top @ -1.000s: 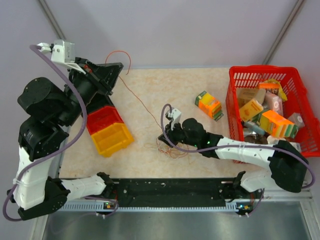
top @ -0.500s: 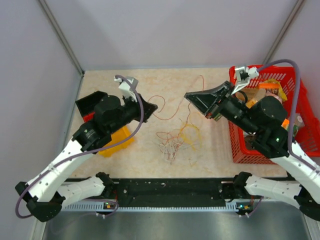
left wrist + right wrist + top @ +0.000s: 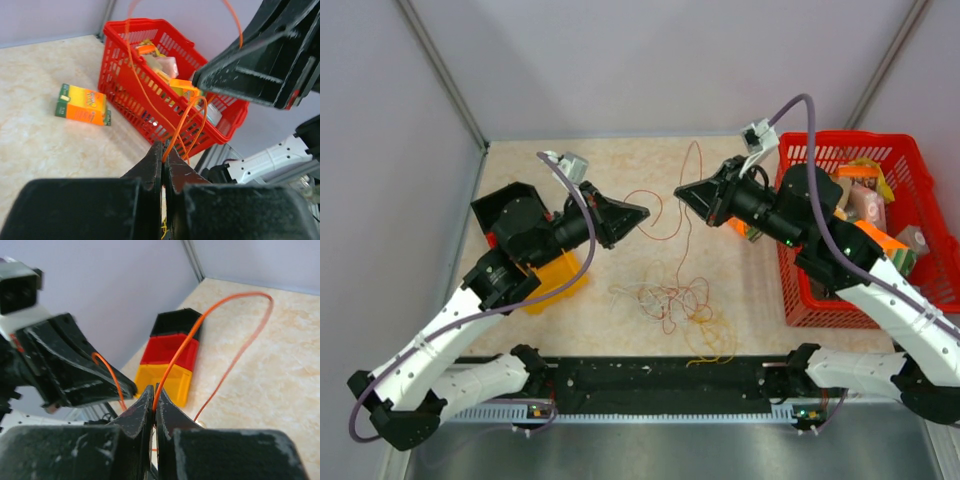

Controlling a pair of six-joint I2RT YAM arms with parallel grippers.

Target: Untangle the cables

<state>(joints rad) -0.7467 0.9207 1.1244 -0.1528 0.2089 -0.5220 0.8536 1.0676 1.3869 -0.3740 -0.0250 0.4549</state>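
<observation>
The cables (image 3: 675, 298) lie as a loose tangle of red, orange and pale strands on the table (image 3: 620, 160), in front of and between the two arms, with a yellow loop trailing from the near side. One orange wire (image 3: 255, 293) rises out of the heap and arcs through the air. The left gripper (image 3: 645, 211) has its jaws pressed together on an orange strand that comes out right at the tips. The right gripper (image 3: 678, 190), close by and facing it, is likewise clamped on a thin orange strand. The main risk, as I judge it, is that drawing the two grips apart cinches a knot in the heap instead of freeing a strand, or lifts the whole bundle off the surface. A wire this thin could also slide out of the tips under tension. The grippers sit near enough to each other to bump if either swings inward. Whether both hold the same wire cannot be told, and its path through the tangle is too fine to trace. The left arm covers part of the bins (image 3: 555, 280), and the right arm hides part of the basket (image 3: 787, 270).
</observation>
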